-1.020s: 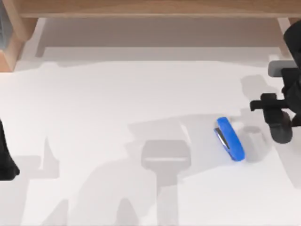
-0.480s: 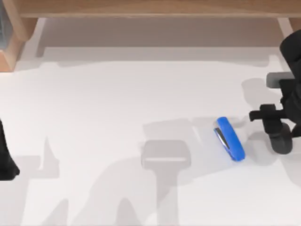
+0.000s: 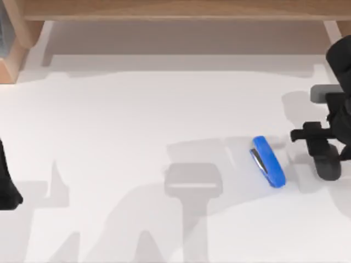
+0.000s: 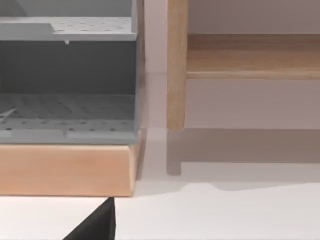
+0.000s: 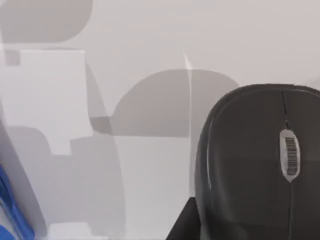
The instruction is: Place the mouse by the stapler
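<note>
Right end effector [image 3: 323,148] at right edge of frame, pinching the mouse [image 3: 328,160], carried just right of the stapler [image 3: 268,162], which lies on the tabletop [image 3: 137,120] at lower right. Step: placing. Next, I judge: lower mouse to tabletop beside stapler, then release. Left arm parked at left edge.

Your right arm [image 3: 339,104] is matte black and blocky, with a grey rectangular block behind its gripper [image 3: 321,143]. The left arm [image 3: 6,186] shows you a plain black, angular edge.
</note>
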You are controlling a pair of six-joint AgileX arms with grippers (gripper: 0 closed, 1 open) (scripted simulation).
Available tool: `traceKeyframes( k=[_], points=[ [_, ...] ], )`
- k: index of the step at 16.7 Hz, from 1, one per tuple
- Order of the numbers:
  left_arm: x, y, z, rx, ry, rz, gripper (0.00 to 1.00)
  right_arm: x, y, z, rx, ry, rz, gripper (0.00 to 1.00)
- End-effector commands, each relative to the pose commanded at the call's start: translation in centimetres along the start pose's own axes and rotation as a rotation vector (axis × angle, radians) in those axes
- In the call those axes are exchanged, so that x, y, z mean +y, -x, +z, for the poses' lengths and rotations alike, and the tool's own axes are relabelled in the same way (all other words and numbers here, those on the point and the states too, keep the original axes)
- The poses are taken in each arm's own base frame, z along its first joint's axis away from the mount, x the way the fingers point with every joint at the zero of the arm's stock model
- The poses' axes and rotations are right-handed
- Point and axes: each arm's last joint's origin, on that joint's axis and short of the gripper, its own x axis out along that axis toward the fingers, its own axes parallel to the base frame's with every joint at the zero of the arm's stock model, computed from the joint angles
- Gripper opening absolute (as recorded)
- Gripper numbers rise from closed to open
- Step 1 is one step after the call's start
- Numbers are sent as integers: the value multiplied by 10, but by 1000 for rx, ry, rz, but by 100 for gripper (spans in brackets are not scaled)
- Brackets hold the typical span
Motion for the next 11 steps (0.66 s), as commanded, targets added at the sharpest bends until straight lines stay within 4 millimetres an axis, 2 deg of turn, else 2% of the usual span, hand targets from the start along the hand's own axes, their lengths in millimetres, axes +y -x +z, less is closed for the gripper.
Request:
traceKeyframes(
  k=[5, 11],
  points=[
    [0, 0, 0, 0, 0, 0, 100, 0, 0, 0, 0, 0, 0, 98],
    [0, 0, 0, 0, 0, 0, 100, 0, 0, 0, 0, 0, 0, 100]
  ],
)
